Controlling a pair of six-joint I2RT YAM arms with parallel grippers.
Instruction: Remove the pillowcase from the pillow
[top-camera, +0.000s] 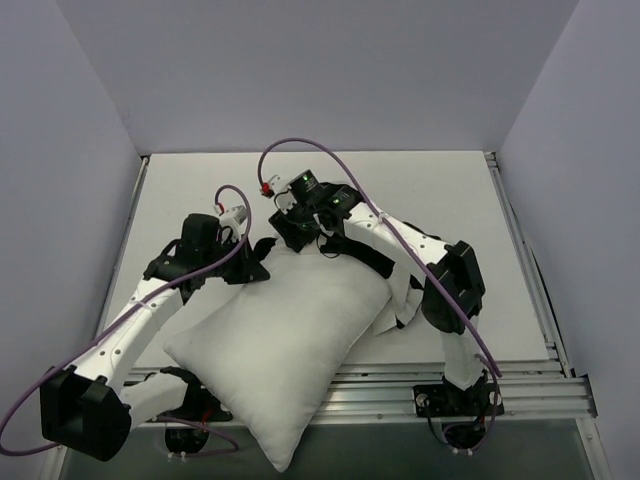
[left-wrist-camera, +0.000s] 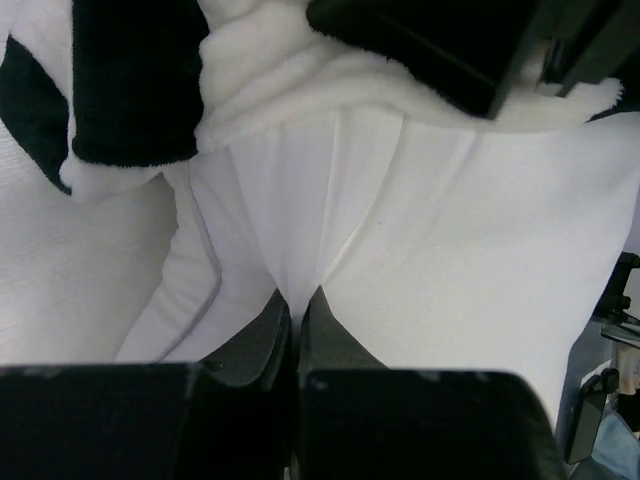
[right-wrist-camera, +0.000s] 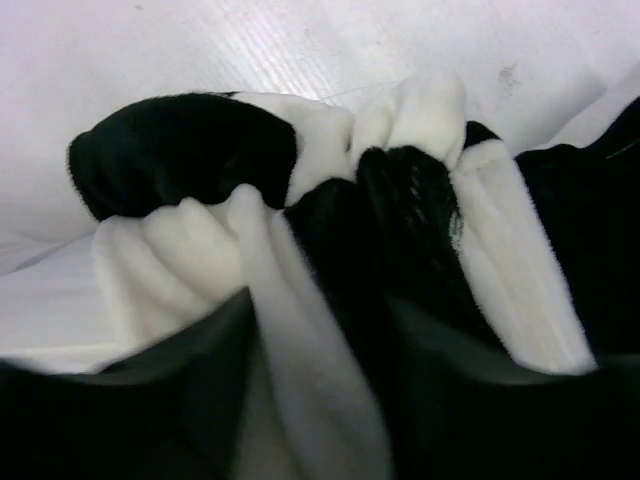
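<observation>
**Both grippers on fabric at the pillow's far end**

We see the pillow (top-camera: 290, 340) lying slantwise on the table (top-camera: 430, 190). Its near corner hangs over the table's near edge between the arm bases. Both arms reach to its far end.

From the left wrist, the left gripper (left-wrist-camera: 297, 300) is closed tight. Its fingers meet on a pinch of plain white pillow fabric, which pulls into creases running away from them. Just beyond that pinch we see the pillowcase (right-wrist-camera: 300, 200), bunched in fluffy black and white folds on top of the pillow.

From the right wrist, the right gripper (right-wrist-camera: 320, 350) has a thick wad of pillowcase between its fingers. The jaws stand partly apart, with the gathered folds filling the gap and touching both fingers.
</observation>
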